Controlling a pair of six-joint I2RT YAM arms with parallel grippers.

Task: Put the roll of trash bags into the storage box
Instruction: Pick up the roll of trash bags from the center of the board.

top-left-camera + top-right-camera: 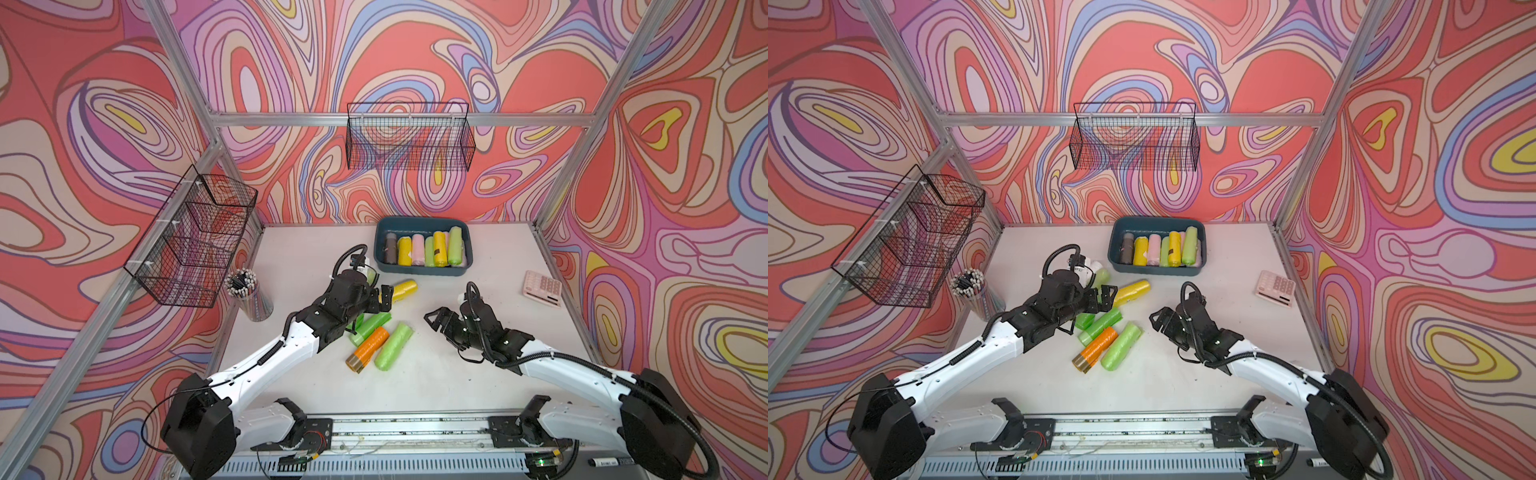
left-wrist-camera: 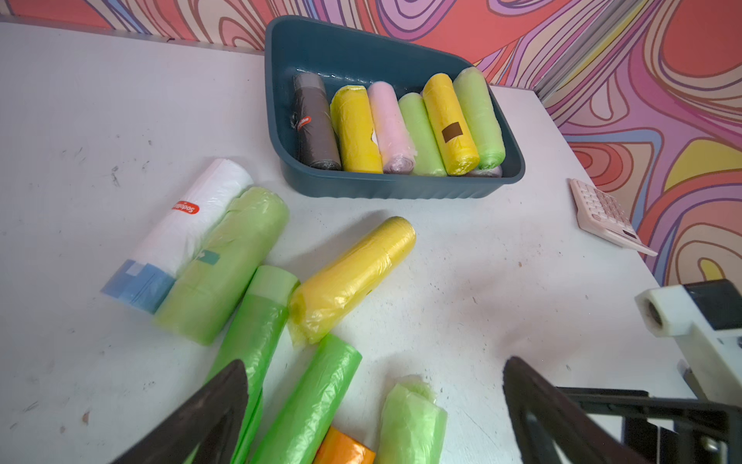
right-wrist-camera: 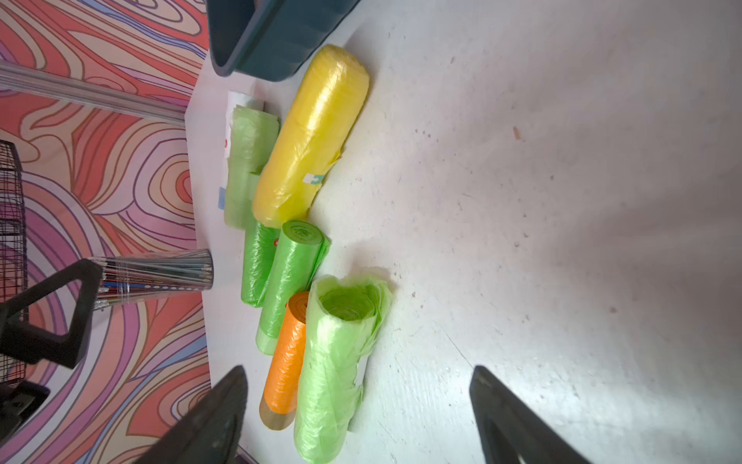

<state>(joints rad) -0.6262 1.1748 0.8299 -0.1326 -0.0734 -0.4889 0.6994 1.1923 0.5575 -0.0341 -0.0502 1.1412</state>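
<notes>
Left arm extended forward and inward over the counter [image 1: 415,390], wrist high. Left gripper [image 1: 381,300] is spread wide and empty above the loose green and orange rolls [image 1: 392,345], one finger high above the near end of the yellow roll [image 1: 405,289]. That roll lies on the counter just in front of the storage box [image 1: 419,271], outside it. Right arm is bent inward. Right gripper [image 1: 436,322] is spread, empty, and faces the pile. The box holds a row of rolls lying side by side.

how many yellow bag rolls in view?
3. Two in the storage box: a yellow roll beside the dark roll, a brown-labelled yellow roll. A loose yellow roll lies on the table outside it. A lower layer may hide more.
</notes>
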